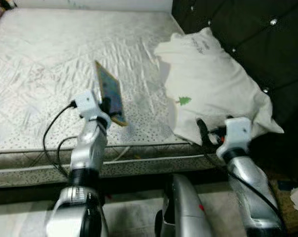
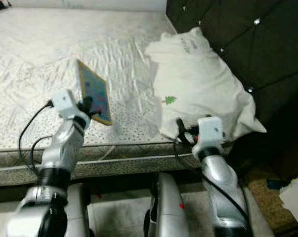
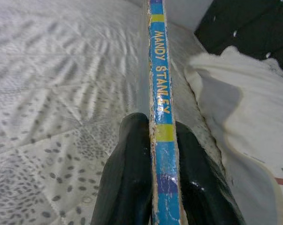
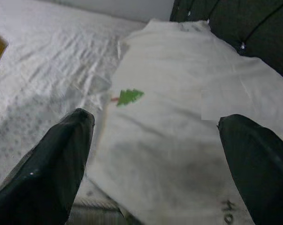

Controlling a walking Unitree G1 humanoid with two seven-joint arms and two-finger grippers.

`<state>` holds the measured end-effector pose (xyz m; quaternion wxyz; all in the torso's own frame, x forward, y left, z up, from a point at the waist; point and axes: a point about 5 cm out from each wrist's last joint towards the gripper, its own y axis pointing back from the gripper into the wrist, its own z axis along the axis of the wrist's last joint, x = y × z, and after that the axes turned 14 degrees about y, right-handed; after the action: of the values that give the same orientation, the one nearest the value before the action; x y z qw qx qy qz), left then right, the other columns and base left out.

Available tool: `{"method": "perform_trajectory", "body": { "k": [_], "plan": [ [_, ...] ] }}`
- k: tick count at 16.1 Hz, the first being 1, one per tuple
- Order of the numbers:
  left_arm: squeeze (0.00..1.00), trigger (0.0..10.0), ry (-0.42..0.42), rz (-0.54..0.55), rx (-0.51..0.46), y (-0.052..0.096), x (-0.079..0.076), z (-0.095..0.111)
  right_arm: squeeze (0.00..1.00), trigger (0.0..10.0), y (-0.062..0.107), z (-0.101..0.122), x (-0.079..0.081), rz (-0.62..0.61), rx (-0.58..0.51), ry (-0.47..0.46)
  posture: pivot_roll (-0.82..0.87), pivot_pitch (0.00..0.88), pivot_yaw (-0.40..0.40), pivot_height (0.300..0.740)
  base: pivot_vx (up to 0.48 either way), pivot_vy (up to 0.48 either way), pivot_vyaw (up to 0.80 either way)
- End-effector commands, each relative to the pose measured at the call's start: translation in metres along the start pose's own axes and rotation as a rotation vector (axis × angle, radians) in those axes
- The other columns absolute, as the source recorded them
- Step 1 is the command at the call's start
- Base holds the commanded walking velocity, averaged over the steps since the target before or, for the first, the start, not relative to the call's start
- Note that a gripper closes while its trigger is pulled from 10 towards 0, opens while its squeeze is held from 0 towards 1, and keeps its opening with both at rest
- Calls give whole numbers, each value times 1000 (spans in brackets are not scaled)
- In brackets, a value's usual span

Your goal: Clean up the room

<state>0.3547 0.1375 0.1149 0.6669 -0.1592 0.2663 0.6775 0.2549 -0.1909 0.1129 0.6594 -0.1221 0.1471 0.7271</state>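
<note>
The two black fingers (image 3: pixel 132 178) of the left gripper (image 1: pixel 107 104) are clenched on a thin children's book (image 1: pixel 110 94), pinched at its lower edge so that the spine, lettered MANDY STANLEY, runs straight out between them. The book is held upright and slightly tilted above the bed (image 1: pixel 50 59), clear of the mattress, with its colourful cover turned toward the pillow (image 1: pixel 213 89). An edge grip of this kind is judged suited to a flat, stiff thing that has been lifted off a soft surface and is to be carried elsewhere.

The fingers (image 4: pixel 52 164) of the right gripper (image 1: pixel 208 132) are spread wide and released, with nothing between them. They are pointed at the near end of the pillow, just short of its white cover, where a small green tree print is seen. The pillow is lying at the head end of the bed, leaned against the dark tufted headboard (image 1: pixel 247 34), with one corner hanging over the near edge of the mattress.

The bed is otherwise covered by a wrinkled, spotted white sheet. As a judgement, the book is in transit and the pillow is being lined up for straightening.
</note>
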Motion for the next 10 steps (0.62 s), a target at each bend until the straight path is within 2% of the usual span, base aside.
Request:
{"method": "perform_trajectory", "body": {
  "k": [1,2,5,6,9,10],
  "plan": [
    [0,10000,27,-30,22,-7,-6,2,0,10000,9,3,-12,-23,6,34,-130,52,-82,542,0,0,0],
    [0,10000,61,-28,62,-12,-8,-3,0,10000,19,3,-18,-30,27,50,-147,64,-84,542,0,0,0],
    [0,10000,149,-57,159,-15,-14,-19,0,10000,30,6,-21,-29,37,64,-181,87,-96,542,0,0,0],
    [0,10000,154,-75,205,-16,-18,-27,0,10000,32,9,-19,-16,34,72,-188,91,-101,542,0,0,0],
    [0,10000,240,-135,258,-19,-34,-35,0,10000,38,16,-14,26,28,94,-200,101,-115,542,0,0,0],
    [0,10000,241,-159,293,-18,-38,-42,0,10000,40,17,-14,32,35,92,-205,104,-118,542,0,0,0]
  ]
}}
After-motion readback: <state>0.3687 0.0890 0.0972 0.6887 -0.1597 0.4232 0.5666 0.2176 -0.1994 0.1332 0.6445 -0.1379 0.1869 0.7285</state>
